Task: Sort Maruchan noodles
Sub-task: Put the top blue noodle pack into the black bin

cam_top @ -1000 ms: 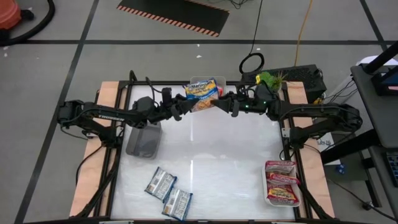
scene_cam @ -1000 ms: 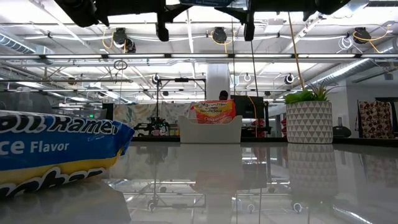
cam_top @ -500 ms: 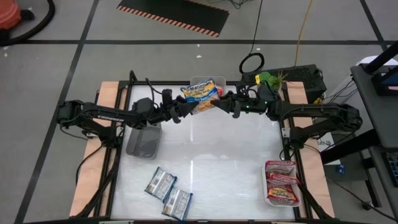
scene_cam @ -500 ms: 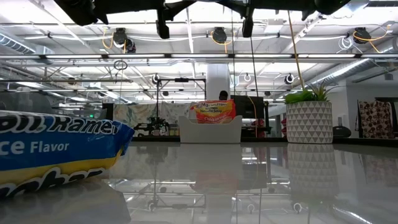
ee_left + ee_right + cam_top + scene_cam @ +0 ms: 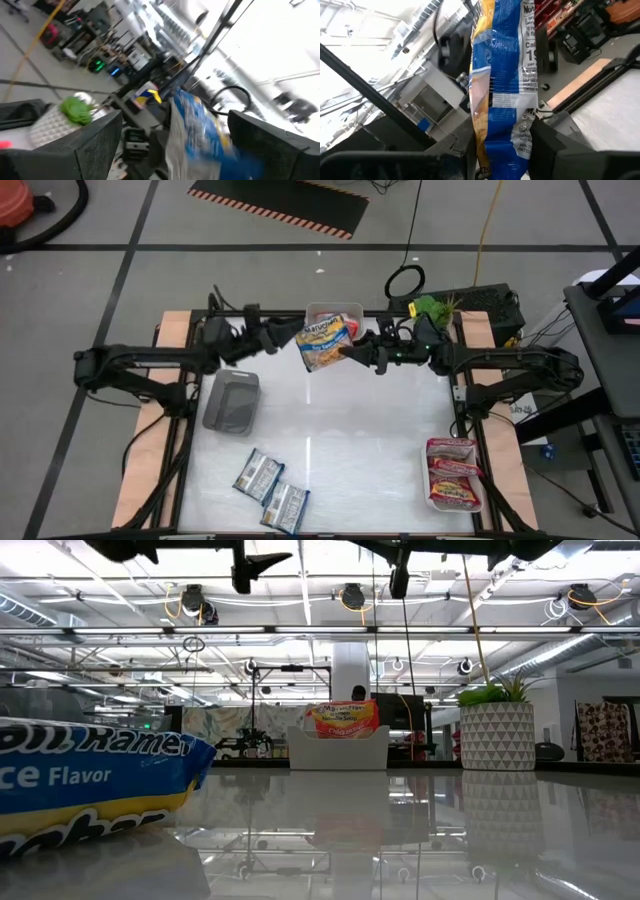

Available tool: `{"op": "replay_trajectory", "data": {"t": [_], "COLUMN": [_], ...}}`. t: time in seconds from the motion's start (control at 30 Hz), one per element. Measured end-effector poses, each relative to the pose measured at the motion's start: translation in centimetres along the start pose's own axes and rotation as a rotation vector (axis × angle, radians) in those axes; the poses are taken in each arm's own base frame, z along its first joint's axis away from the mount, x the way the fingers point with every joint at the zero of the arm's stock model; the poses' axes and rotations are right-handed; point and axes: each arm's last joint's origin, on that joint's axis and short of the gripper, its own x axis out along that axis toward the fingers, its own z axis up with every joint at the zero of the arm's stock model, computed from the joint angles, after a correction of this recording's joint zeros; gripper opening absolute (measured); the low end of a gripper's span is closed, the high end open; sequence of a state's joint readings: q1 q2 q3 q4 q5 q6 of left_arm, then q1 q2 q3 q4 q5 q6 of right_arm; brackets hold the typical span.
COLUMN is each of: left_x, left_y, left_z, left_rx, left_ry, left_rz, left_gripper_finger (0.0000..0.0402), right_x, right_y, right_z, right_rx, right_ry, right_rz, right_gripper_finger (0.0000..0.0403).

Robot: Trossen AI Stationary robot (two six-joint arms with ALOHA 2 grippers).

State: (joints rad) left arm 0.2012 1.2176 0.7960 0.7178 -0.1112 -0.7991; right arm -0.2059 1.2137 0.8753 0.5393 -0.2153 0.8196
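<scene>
Bright, even overhead light; ceiling lamps (image 5: 352, 595) mirror as glare on the glossy surface (image 5: 400, 830). The left wrist view is motion-blurred; the nearest packet (image 5: 90, 785) in the low view looms soft.

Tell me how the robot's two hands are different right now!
The right hand is pinched shut on a blue and yellow noodle packet; the left hand is open and holds nothing. The right hand touches the packet's edge, while the left hand sits just beside it, apart. Both are dark and hang above the table's far edge, near the white tray.
</scene>
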Motion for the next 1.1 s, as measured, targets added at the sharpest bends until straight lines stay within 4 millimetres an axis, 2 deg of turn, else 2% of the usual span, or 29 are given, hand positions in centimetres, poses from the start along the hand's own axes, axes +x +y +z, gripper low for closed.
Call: {"op": "replay_trajectory", "data": {"t": [0.1,0.23,0.33,0.47,0.63,0.9,1.1], "left_x": [-0.1,0.3,0.8,1.4,2.5,4.6,5.8], "left_y": [-0.7,-2.0,-2.6,-3.1,-2.5,-1.6,-2.2], "left_z": [2.4,5.6,7.2,8.1,7.0,2.3,-0.7], "left_rx": [0.028,0.065,0.066,0.02,-0.035,-0.095,-0.144], "left_ry": [0.081,0.28,0.455,0.622,0.738,0.919,1.011], "left_rz": [0.042,0.071,0.075,0.065,0.047,0.014,-0.081], "left_gripper_finger": [0.0365,0.0365,0.0365,0.0365,0.0365,0.0365,0.0365], "right_x": [0.1,0.1,0.1,0.1,0.2,0.3,0.2], "right_y": [0.2,0.1,0.0,-0.1,0.5,1.5,1.7], "right_z": [-0.4,-1.1,-1.6,-2.5,-3.2,-4.5,-5.1], "right_rx": [-0.005,-0.014,-0.023,-0.036,-0.058,-0.081,-0.071], "right_ry": [0.019,0.066,0.109,0.17,0.218,0.276,0.311], "right_rz": [0.0,-0.024,-0.049,-0.081,-0.046,-0.01,-0.016], "right_gripper_finger": [0.0111,0.0112,0.0112,0.0112,0.0112,0.0112,0.0112]}}
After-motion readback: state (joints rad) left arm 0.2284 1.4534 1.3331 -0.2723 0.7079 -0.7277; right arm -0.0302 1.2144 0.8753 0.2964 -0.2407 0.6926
